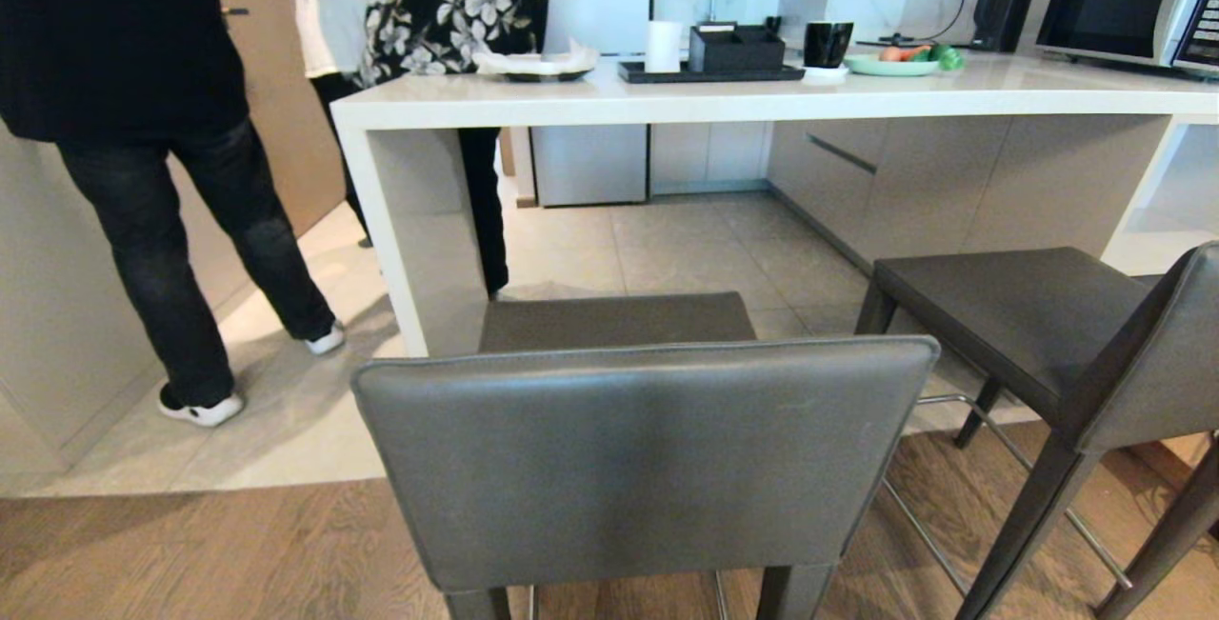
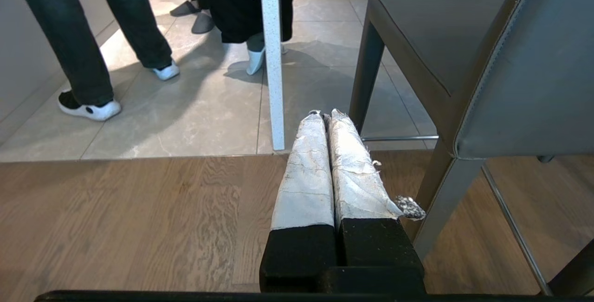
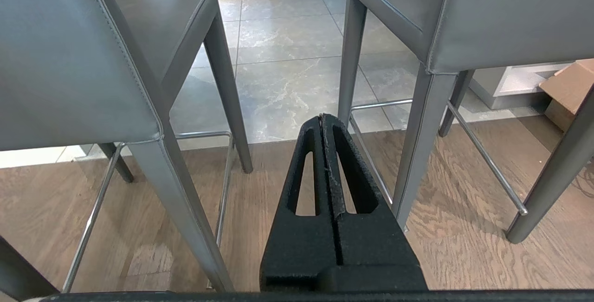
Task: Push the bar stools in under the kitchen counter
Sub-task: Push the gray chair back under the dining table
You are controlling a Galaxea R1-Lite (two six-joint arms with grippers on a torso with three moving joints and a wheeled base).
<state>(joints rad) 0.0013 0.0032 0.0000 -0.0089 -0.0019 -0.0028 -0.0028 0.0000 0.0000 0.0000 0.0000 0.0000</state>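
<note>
Start of the job, nothing pushed yet as far as I could judge. Using the kitchen counter [image 1: 762, 101] as the reference: the near bar stool [image 1: 648, 458] stood square in front of its left end, seat front about level with the counter's slab side panel [image 1: 419, 230], backrest well out on the wood floor on my side. The second bar stool [image 1: 1038, 334] sat further right along the counter, angled, seat just short of the counter edge, also not tucked under.

Left gripper [image 2: 325, 114] was clenched with nothing in it, taped fingers [image 2: 306, 172] pressed together, hanging low just left of the near stool's rear leg, pointing toward the side panel. Right gripper [image 3: 323, 118] was likewise clamped shut and empty, low in the gap between the two stools, touching neither. Neither arm showed in the head view.

Two or three people [image 1: 143, 125] stood by the counter's left end, feet close to the panel, clear of the stools' path under the top.

My read on the next move: bring a closed gripper up against the near stool's backrest and push straight toward the counter, keeping the legs clear of the side panel. The floor changes from wood to tile right there, so a leg could catch at the seam. The angled one probably needs squaring up first.
</note>
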